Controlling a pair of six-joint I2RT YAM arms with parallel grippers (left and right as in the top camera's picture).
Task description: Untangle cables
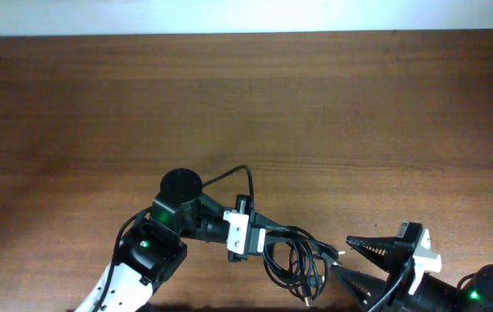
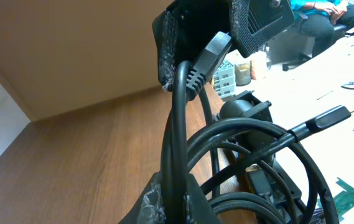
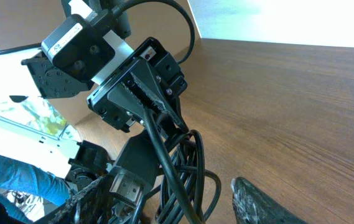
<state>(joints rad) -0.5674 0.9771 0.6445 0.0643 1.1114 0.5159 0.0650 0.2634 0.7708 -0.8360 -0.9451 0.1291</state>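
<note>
Robotics laboratory or shared workroom. A wood-grain table [image 1: 246,95] carries the left arm [image 1: 142,251] and the right arm [image 1: 480,290], with thin black cables [image 1: 294,256] between them. Past the table edge, the left wrist view shows a white workbench [image 2: 326,93] with small containers [image 2: 242,70] and strips of green tape [image 2: 351,193]. A seated person [image 2: 316,15] is behind it, apparently on an office chair; that corner is small and partly cut off. A blue sleeve [image 3: 9,180] enters the right wrist view.
</note>
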